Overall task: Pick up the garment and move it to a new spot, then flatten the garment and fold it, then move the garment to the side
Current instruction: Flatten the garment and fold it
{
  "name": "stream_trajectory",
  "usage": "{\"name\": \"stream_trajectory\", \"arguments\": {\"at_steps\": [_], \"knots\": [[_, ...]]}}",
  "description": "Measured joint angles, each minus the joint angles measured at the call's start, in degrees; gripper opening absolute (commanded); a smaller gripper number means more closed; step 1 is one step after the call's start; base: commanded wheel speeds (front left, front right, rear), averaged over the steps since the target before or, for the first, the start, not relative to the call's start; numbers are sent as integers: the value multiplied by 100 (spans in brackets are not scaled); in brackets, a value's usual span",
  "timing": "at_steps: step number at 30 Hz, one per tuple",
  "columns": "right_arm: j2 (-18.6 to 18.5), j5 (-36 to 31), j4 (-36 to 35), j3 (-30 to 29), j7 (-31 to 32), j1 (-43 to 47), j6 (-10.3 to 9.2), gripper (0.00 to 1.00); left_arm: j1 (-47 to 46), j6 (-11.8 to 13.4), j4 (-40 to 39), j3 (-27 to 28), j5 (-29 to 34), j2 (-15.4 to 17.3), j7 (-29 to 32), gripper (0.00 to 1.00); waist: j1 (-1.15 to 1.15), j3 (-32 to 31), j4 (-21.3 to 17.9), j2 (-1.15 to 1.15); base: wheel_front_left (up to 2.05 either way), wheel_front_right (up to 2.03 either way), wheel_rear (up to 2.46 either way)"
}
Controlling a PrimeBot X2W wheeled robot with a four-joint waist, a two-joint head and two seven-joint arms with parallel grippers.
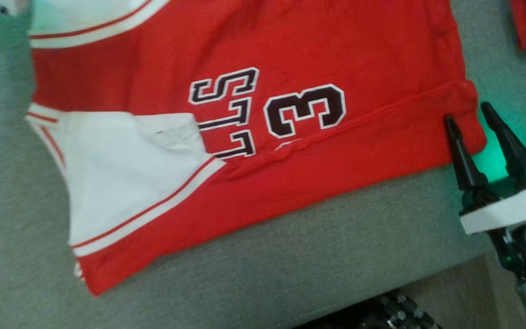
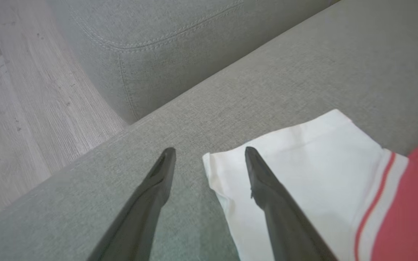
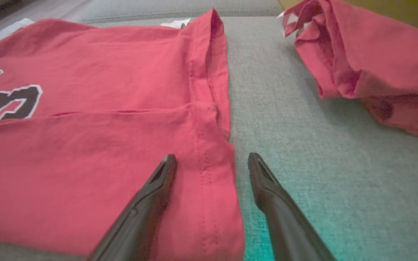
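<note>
Right wrist view: the right gripper [image 3: 210, 156] hangs released, fingers straddling the hem [image 3: 212, 181] of the red jersey [image 3: 85, 170] — number 3 showing — on the grey sofa [image 3: 303, 163]. Left gripper [image 2: 209, 150] likewise released, over its white sleeve [image 2: 310, 163]; another red garment [image 3: 376, 65] lies well apart.

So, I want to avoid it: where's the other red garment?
The bunched red garment lies on the grey cushion, apart to the jersey's right, upper right in the right wrist view.
</note>
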Motion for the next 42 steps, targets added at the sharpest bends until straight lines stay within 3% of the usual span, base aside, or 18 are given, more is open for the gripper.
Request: {"name": "stream_trajectory", "arguments": {"at_steps": [9, 10, 11, 12, 18, 24, 29, 34, 42], "knots": [[140, 100, 232, 210, -100, -359, 0, 100, -336, 1, 626, -64, 32, 250, 508, 100, -2, 386, -414, 0, 0, 0, 0], [147, 104, 236, 214, -101, -374, 0, 100, -366, 1, 619, -65, 31, 270, 508, 84, -2, 399, -426, 0, 0, 0, 0], [155, 122, 236, 215, -103, -375, 0, 100, -373, 1, 612, -65, 7, 279, 486, 25, -2, 407, -435, 0, 0, 0, 0], [159, 124, 238, 213, -118, -375, 0, 100, -370, 1, 595, -67, -53, 281, 458, 0, -2, 411, -438, 0, 0, 0, 0], [100, 124, 216, -58, -115, -396, 0, 100, -344, 1, 238, -359, -374, 299, 276, 0, -1, 364, -364, 0, 0, 0, 0], [-223, 349, 38, -153, -32, -865, 0, 100, -393, 1, -227, -738, -535, 431, -244, 0, -2, 223, -208, 0, 0, 0, 0], [-423, 1115, -7, 330, 889, -1686, 0, 100, -531, 0, -477, -1121, -709, 479, -542, 0, -2, 136, -16, 0, 0, 0, 0], [-658, 2139, 468, 801, 2011, -2698, 0, 100, -840, 0, -573, -1524, -857, 493, -871, 0, -2, 98, 256, 0, 0, 0, 0], [-649, 2850, 1288, 1174, 2663, -3651, 0, 100, -1077, 0, -573, -2046, -1027, 491, -1159, 0, -2, 135, 538, 0, 0, 0, 0]]}}
